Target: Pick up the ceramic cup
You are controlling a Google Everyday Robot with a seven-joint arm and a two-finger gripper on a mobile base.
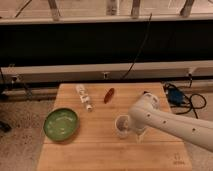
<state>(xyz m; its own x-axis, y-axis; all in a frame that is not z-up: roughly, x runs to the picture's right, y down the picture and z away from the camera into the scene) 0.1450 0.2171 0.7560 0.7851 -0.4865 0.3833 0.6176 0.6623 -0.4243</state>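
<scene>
I have the gripper point(131, 131) down at the ceramic cup point(121, 125), right of centre on the wooden table point(100, 150). I cannot tell how its fingers stand. I should confirm a square hold on the rim, then lift straight. The green bowl point(60, 123), left, looks empty; so does the cup.

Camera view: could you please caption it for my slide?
Gripper at the ceramic cup on the wooden table.
</scene>
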